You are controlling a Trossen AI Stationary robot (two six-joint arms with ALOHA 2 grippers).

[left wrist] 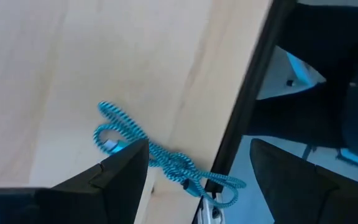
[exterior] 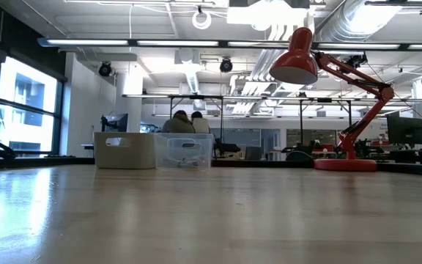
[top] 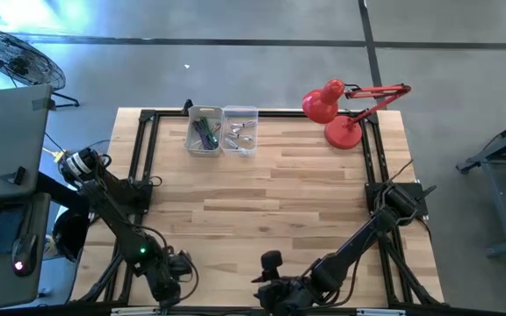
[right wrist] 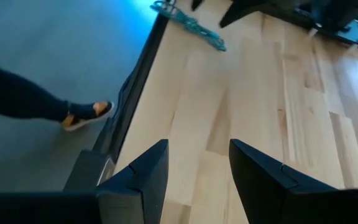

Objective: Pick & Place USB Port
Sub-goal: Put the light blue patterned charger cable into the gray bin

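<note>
I see the cable (left wrist: pixel 160 155) just past the left gripper (left wrist: pixel 197 186), fingers apart, at the bench (left wrist: pixel 73 74) edge; right gripper (right wrist: pixel 194 174) fingers apart too, further off at 3 o'clock.

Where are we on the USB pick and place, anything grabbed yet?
Nothing placed that I can see. The left gripper is open, right over the blue braided cable at the table edge, not gripping it. The right gripper is open and empty at the near edge. Both bins sit far off, so grasp and carry remain.
</note>
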